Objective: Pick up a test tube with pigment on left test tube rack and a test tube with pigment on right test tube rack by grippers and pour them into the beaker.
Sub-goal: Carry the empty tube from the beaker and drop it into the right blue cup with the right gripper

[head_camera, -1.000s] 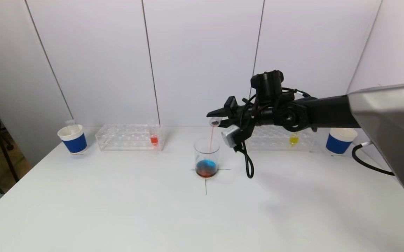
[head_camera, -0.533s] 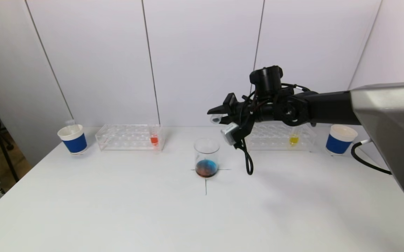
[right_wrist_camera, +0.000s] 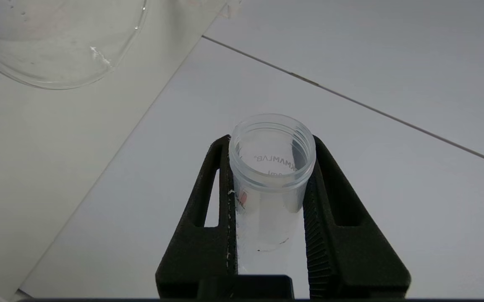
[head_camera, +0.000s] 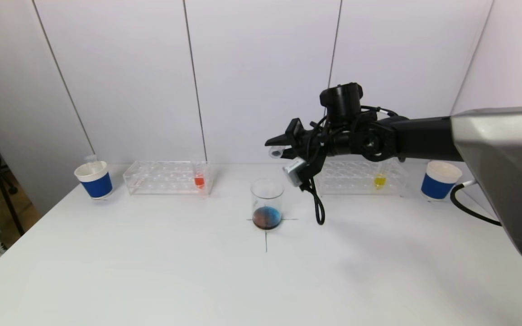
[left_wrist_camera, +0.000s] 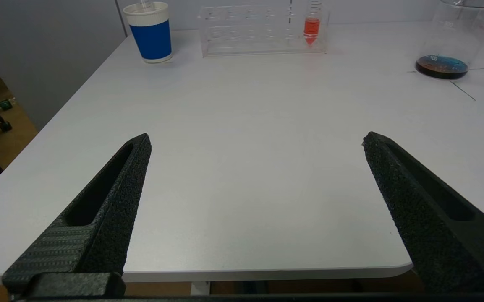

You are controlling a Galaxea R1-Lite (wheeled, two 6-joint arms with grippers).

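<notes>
My right gripper (head_camera: pixel 279 148) hangs above and slightly right of the glass beaker (head_camera: pixel 267 203), shut on a clear, emptied test tube (right_wrist_camera: pixel 270 167) held nearly level with its mouth (head_camera: pixel 276 152) pointing toward my head camera. The beaker holds dark blue and red-brown liquid at its bottom (left_wrist_camera: pixel 441 66). An orange-filled tube (head_camera: pixel 199 180) stands in the left rack (head_camera: pixel 165 177). A yellow-filled tube (head_camera: pixel 379 180) stands in the right rack (head_camera: pixel 360 177). My left gripper (left_wrist_camera: pixel 256 140) is open over the table's near edge, holding nothing; it is not in the head view.
A blue and white paper cup (head_camera: pixel 93 179) with an empty tube in it stands left of the left rack. Another paper cup (head_camera: pixel 439 181) stands right of the right rack. A black cable (head_camera: pixel 318 208) dangles from my right wrist beside the beaker.
A red stream was pouring from the held tube into the beaker a second ago; it has stopped. My right gripper has risen and tipped the tube back toward level.
</notes>
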